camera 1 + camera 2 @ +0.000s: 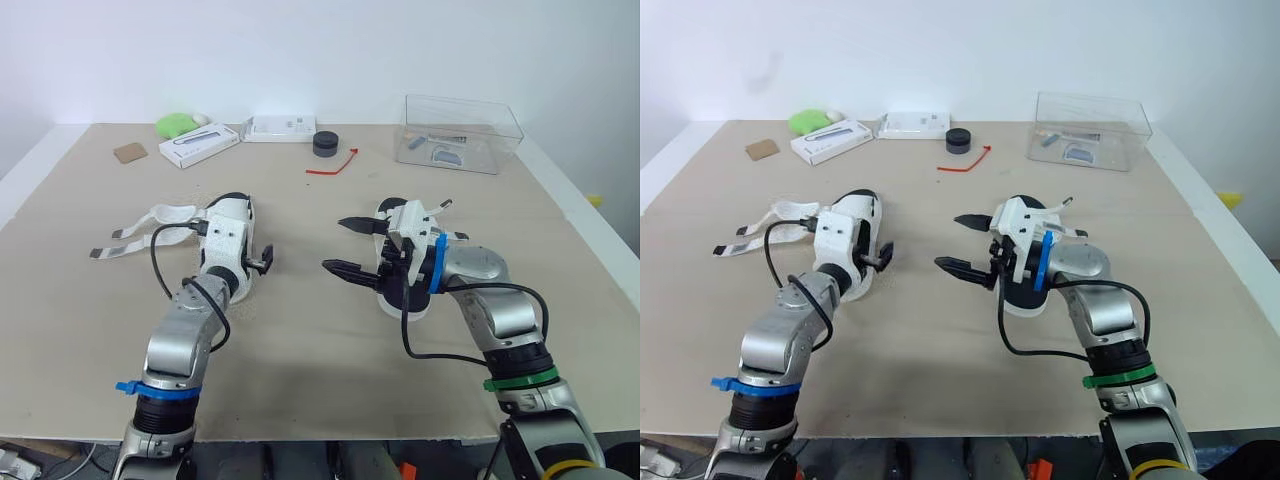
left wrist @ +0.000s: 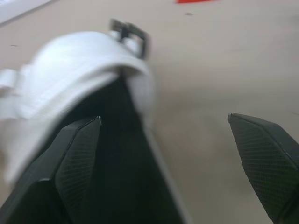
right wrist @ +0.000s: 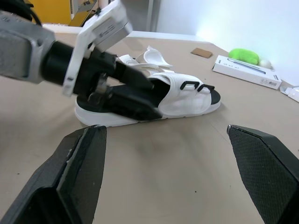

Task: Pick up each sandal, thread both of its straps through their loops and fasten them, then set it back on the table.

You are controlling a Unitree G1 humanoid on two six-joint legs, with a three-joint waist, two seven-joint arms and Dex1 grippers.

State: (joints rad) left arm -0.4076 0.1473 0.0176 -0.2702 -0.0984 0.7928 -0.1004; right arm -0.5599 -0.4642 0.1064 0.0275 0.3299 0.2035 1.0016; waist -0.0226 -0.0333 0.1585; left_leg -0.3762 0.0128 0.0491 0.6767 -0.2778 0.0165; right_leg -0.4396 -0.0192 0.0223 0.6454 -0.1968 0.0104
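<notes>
Barely begun, left sandal [image 1: 228, 240] unfastened
Spread fingers of the left gripper [image 2: 163, 128] straddle its edge, straps [image 1: 150, 230] loose beyond them; right gripper [image 1: 335, 244] spread too

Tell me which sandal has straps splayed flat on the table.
The left sandal, by the left gripper: two white straps trail outward. The right sandal lies mostly hidden under the right gripper.

Two sandals lie side by side on the table [image 1: 300, 340]. The left sandal [image 3: 182, 100] sits under the left gripper [image 2: 163, 119], its straps [image 1: 165, 213] trailing leftward. The right sandal [image 1: 1020, 306] lies under the right gripper [image 1: 335, 243], which reaches between the pair. Along the far edge, left to right: a scrap [image 1: 130, 153], a lump [image 1: 175, 124], a box [image 1: 198, 145], a second box [image 1: 280, 128], a puck [image 1: 326, 143] with a strip [image 1: 322, 171] before it, and a bin [image 1: 460, 150] holding perhaps small tools.
</notes>
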